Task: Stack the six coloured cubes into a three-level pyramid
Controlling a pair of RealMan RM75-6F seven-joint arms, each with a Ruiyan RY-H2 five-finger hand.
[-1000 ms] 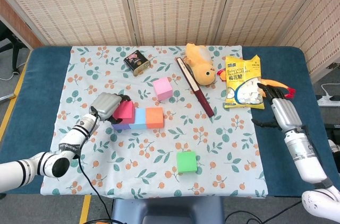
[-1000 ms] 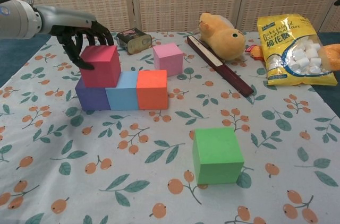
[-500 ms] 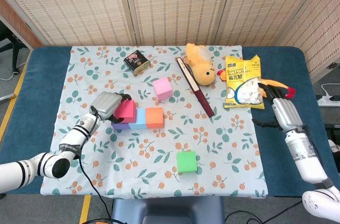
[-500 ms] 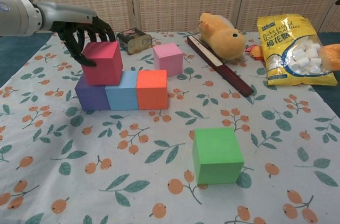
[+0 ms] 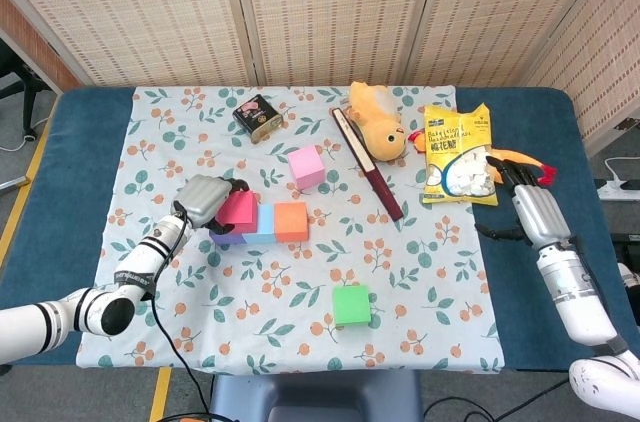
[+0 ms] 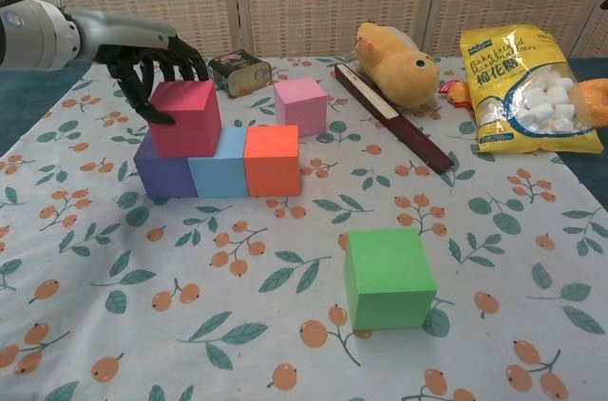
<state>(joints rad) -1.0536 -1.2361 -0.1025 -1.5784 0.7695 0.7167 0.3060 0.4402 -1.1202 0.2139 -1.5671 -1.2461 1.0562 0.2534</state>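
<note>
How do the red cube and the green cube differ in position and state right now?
The red cube sits on the second level, over the purple cube and blue cube; the green cube lies alone on the floral cloth. The left hand grips the red cube; nothing touches the green one. Both are plain, similar-sized cubes.

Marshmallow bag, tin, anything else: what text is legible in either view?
Yellow snack bag: large Chinese characters with a line of Latin script above, both too blurred to quote.
Dark tin: a printed label, unreadable.
Coloured cubes, plush toy, tablecloth: no text seen.
</note>
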